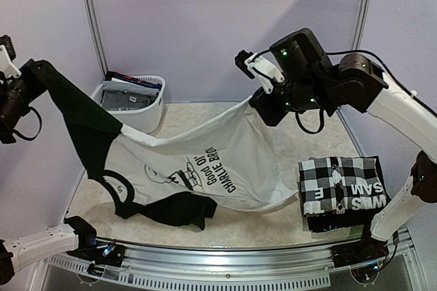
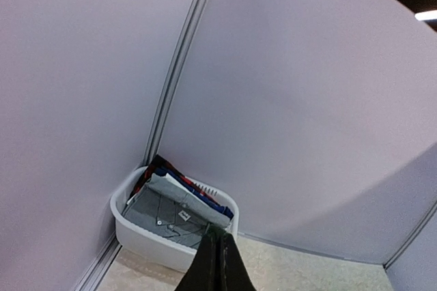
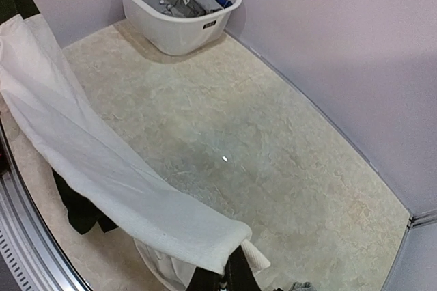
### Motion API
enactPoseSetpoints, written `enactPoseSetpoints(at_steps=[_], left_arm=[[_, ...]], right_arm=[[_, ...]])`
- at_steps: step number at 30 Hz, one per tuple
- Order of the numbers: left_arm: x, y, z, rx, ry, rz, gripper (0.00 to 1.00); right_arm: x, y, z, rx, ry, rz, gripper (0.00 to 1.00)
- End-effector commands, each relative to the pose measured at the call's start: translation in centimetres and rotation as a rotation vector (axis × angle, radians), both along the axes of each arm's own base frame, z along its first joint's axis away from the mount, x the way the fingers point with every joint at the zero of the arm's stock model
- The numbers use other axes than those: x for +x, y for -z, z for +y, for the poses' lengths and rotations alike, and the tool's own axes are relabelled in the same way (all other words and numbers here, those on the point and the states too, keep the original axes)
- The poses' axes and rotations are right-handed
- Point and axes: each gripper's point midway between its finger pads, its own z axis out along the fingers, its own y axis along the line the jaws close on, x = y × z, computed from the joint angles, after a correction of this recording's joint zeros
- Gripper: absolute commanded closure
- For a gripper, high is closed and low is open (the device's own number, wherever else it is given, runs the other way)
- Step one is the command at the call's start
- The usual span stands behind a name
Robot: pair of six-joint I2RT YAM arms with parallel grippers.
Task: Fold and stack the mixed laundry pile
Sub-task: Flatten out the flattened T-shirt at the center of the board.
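A white T-shirt with black sleeves and black print (image 1: 205, 161) hangs stretched between my two grippers above the table. My left gripper (image 1: 27, 76) is shut on its black sleeve (image 1: 75, 110), high at the far left; in the left wrist view no cloth shows between the jaws. My right gripper (image 1: 263, 96) is shut on the white hem, seen in the right wrist view (image 3: 229, 274) with the white cloth (image 3: 102, 168) draped away. A folded black-and-white checkered shirt (image 1: 341, 182) lies on a black piece at the right.
A white plastic basket (image 1: 153, 110) with grey, blue and red garments (image 1: 126, 96) stands at the back left by the wall; it also shows in the left wrist view (image 2: 136, 236) and right wrist view (image 3: 177, 31). The table's metal front rail (image 1: 225, 264) runs along the near edge.
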Motion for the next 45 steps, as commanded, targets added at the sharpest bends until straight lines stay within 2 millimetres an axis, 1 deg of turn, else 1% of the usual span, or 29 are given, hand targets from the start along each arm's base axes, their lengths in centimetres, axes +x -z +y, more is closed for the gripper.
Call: enactPoseSetpoints(at_steps=[1, 5, 6, 9, 11, 14, 15, 16, 18, 19, 20, 21, 24, 27, 28, 31, 33, 34, 35, 36, 37, 38, 39, 40, 41, 42, 43, 44, 45], left_arm=[[-2.0, -3.0, 0.7, -0.018, 0.016, -0.065, 1.00], [-3.1, -6.5, 0.6, -0.020, 0.053, -0.116, 1.00], [-3.7, -7.8, 0.7, -0.026, 0.063, -0.144, 1.00], [-4.6, -10.2, 0.7, -0.035, 0.085, -0.195, 1.00], [-5.0, -11.7, 0.7, -0.032, 0.096, -0.219, 1.00], [-4.5, -13.4, 0.0, -0.017, 0.117, -0.231, 1.00], [-4.0, -13.9, -0.3, -0.010, 0.124, -0.232, 1.00], [-2.8, -14.2, -1.0, 0.001, 0.128, -0.218, 1.00], [-0.5, -14.7, -2.0, 0.022, 0.126, -0.189, 1.00], [1.1, -14.6, -2.8, 0.039, 0.127, -0.164, 1.00], [2.7, -14.3, -3.7, 0.059, 0.131, -0.135, 1.00], [4.7, -13.8, -4.7, 0.078, 0.138, -0.104, 1.00], [11.4, -10.3, -8.1, 0.137, 0.160, 0.015, 1.00], [18.1, -5.5, -11.2, 0.156, 0.197, 0.128, 1.00], [20.3, -3.8, -12.2, 0.154, 0.214, 0.165, 1.00], [27.2, 2.3, -14.8, 0.144, 0.253, 0.281, 1.00], [31.1, 6.6, -16.7, 0.140, 0.293, 0.345, 1.00], [32.9, 8.3, -17.6, 0.136, 0.312, 0.361, 1.00], [34.4, 9.9, -18.4, 0.134, 0.331, 0.372, 1.00], [36.5, 13.1, -19.4, 0.138, 0.350, 0.415, 1.00], [37.9, 15.0, -19.9, 0.141, 0.357, 0.434, 1.00], [39.0, 16.6, -20.5, 0.138, 0.370, 0.452, 1.00], [40.1, 18.2, -20.8, 0.133, 0.375, 0.465, 1.00], [41.1, 19.7, -21.0, 0.127, 0.380, 0.476, 1.00], [41.8, 20.9, -21.2, 0.118, 0.385, 0.478, 1.00], [42.5, 22.1, -21.2, 0.105, 0.389, 0.483, 1.00], [43.1, 23.0, -21.3, 0.091, 0.394, 0.480, 1.00], [43.7, 23.9, -21.2, 0.079, 0.393, 0.477, 1.00], [44.2, 24.6, -21.3, 0.070, 0.395, 0.471, 1.00]], right_arm=[[-1.9, -5.8, -2.7, 0.082, 0.050, -0.091, 1.00], [-3.3, -9.3, -4.7, 0.156, 0.066, -0.131, 1.00], [-3.5, -10.0, -5.4, 0.174, 0.075, -0.138, 1.00], [-4.5, -11.9, -7.3, 0.237, 0.082, -0.153, 1.00], [-5.0, -13.0, -8.4, 0.269, 0.081, -0.164, 1.00], [-5.1, -14.3, -9.7, 0.304, 0.110, -0.190, 1.00], [-5.0, -14.9, -10.3, 0.317, 0.134, -0.209, 1.00], [-4.6, -15.2, -10.9, 0.322, 0.170, -0.231, 1.00], [-3.1, -15.6, -12.3, 0.309, 0.296, -0.295, 1.00], [-2.1, -15.5, -13.2, 0.295, 0.364, -0.317, 1.00], [-1.0, -14.9, -13.8, 0.281, 0.411, -0.310, 1.00], [0.9, -13.4, -14.5, 0.267, 0.473, -0.281, 1.00], [5.6, -9.0, -15.8, 0.256, 0.553, -0.171, 1.00], [10.6, -4.1, -17.4, 0.245, 0.624, -0.051, 1.00], [12.6, -2.3, -17.8, 0.238, 0.644, -0.011, 1.00], [17.6, 1.4, -19.1, 0.233, 0.668, 0.048, 1.00], [21.3, 5.9, -19.7, 0.202, 0.686, 0.129, 1.00], [22.6, 7.3, -20.1, 0.203, 0.691, 0.158, 1.00], [24.2, 10.1, -20.1, 0.185, 0.695, 0.207, 1.00], [25.7, 11.7, -20.6, 0.183, 0.706, 0.232, 1.00], [26.4, 13.3, -20.5, 0.177, 0.704, 0.262, 1.00], [27.8, 15.3, -20.7, 0.167, 0.706, 0.292, 1.00], [28.6, 16.1, -20.9, 0.165, 0.710, 0.302, 1.00], [29.4, 17.4, -21.1, 0.153, 0.717, 0.321, 1.00], [30.0, 18.0, -21.2, 0.148, 0.720, 0.329, 1.00], [30.8, 19.7, -21.4, 0.132, 0.727, 0.350, 1.00], [31.4, 20.7, -21.7, 0.124, 0.734, 0.360, 1.00], [31.9, 21.0, -22.0, 0.128, 0.741, 0.360, 1.00], [32.4, 22.1, -22.2, 0.122, 0.747, 0.370, 1.00]])
